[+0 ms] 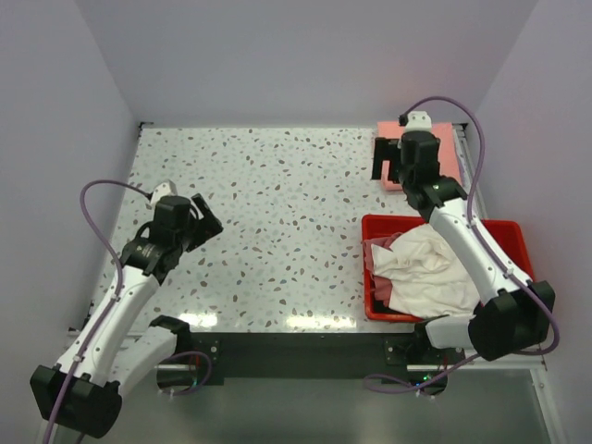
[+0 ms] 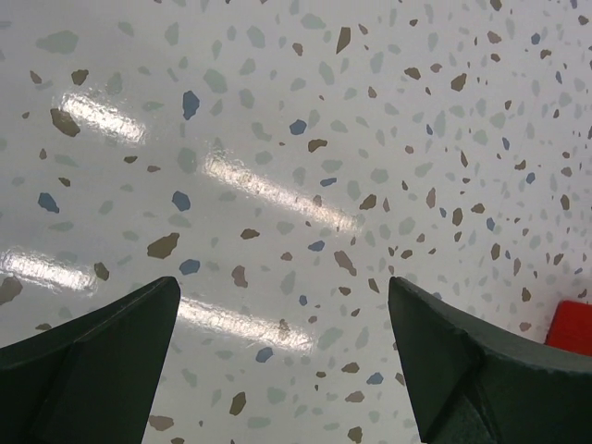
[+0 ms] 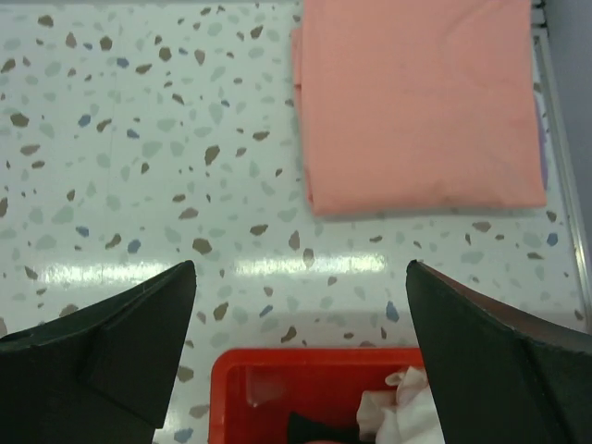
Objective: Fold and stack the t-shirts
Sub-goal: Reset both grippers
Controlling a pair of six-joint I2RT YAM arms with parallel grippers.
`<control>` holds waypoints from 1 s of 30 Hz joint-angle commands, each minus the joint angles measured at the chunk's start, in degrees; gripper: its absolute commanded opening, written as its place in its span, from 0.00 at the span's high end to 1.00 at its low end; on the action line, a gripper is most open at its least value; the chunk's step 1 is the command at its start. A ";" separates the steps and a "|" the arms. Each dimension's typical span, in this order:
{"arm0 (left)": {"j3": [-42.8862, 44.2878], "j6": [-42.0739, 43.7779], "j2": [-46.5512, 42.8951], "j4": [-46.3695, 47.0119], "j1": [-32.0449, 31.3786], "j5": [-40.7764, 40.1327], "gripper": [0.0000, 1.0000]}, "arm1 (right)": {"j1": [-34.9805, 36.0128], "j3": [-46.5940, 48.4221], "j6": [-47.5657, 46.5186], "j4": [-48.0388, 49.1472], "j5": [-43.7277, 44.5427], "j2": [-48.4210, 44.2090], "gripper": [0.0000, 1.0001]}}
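Neatly folded, the pink tee [image 1: 450, 148] lies flat at the upper right of the table [image 1: 277, 203]. Below it in the top view, a white tee [image 1: 421, 273] sits crumpled in the red bin [image 1: 504, 225] at the right edge. The right gripper [image 1: 388, 166] hangs over the pink tee's left part, jaws spread wide and holding nothing. At the left of the frame, the left gripper [image 1: 208, 217] hangs over bare table, jaws likewise released.
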 commanded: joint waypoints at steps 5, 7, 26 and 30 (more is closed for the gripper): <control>1.42 0.71 -4.99 -2.93 0.17 -4.82 0.00 | 4.62 -11.88 6.08 -4.66 -7.89 -10.73 0.01; 1.42 0.72 -6.13 -3.64 0.17 -5.27 0.00 | 5.76 -15.82 7.23 -4.23 -13.32 -13.36 0.01; -2.54 -2.80 -17.30 -4.87 0.17 -9.05 0.00 | 5.86 -31.58 11.28 0.70 -30.32 -32.54 0.01; -2.36 -2.89 -17.04 -5.66 0.17 -9.66 0.00 | 5.86 -32.72 11.54 1.75 -29.79 -33.24 0.01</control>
